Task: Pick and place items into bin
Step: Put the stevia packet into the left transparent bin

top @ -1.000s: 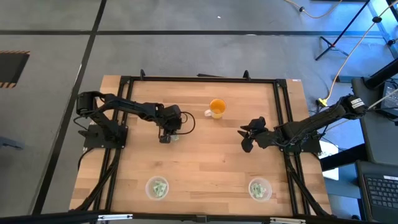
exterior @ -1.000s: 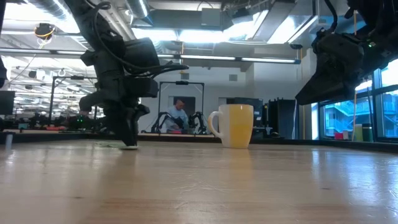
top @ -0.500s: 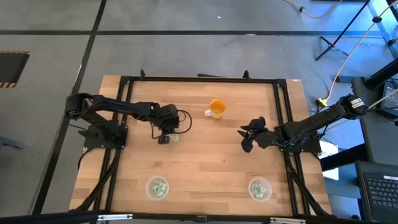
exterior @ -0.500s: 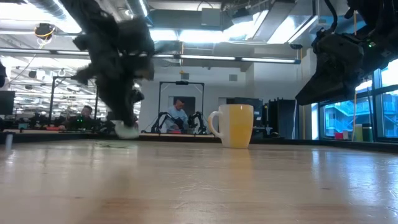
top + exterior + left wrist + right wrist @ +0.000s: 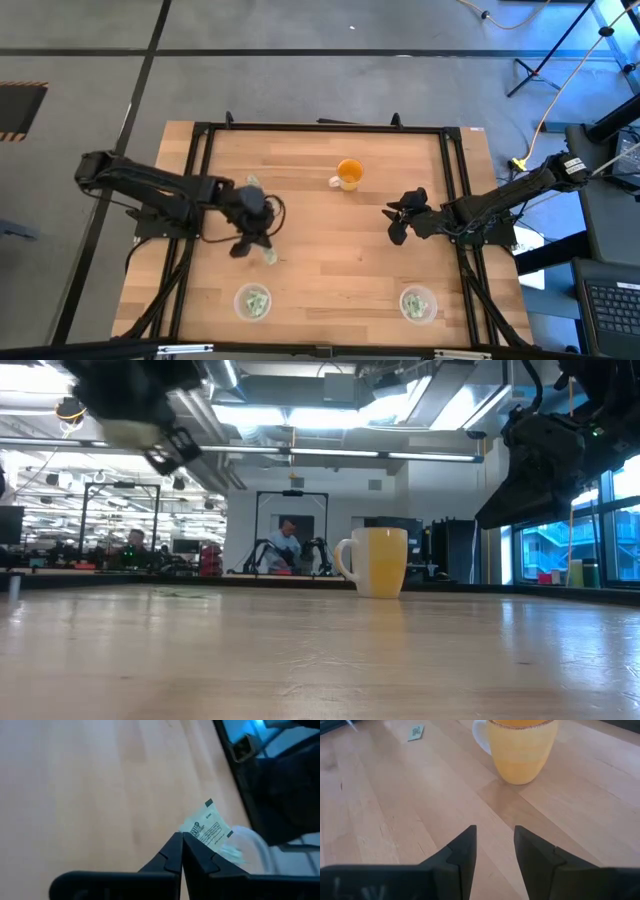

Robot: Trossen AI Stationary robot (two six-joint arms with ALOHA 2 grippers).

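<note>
High view: the left gripper (image 5: 255, 250) hangs over the left half of the bench, toward its front edge, its fingers clenched on one small packet (image 5: 268, 256) that shows pale at the tip. Just in front of it, near the front edge, stands a clear bin (image 5: 252, 301) with green-and-white packets already inside; a second bin (image 5: 418, 304) stands near the front-right corner. Another packet (image 5: 251, 181) lies flat on the wood farther back on the left half. The right gripper (image 5: 396, 222) waits over the right half, fingers spread and holding nothing, with the orange mug (image 5: 349, 174) behind it toward the back edge.

Low view: the left arm is lifted well clear of the bench top; the mug stands upright at mid-bench.

Left wrist view: the dark fingers (image 5: 172, 855) meet tightly on one corner of the packet (image 5: 207, 825), which sticks out past them, white with small dark print and a dark mark at each free corner. It looks thin, very light and somewhat floppy, so a pinch at an edge or corner should carry it, though it could slip or flutter on release.

Right wrist view: the parted fingers (image 5: 463, 847) point at the mug (image 5: 520, 747), and the loose packet (image 5: 415, 732) lies beyond.
</note>
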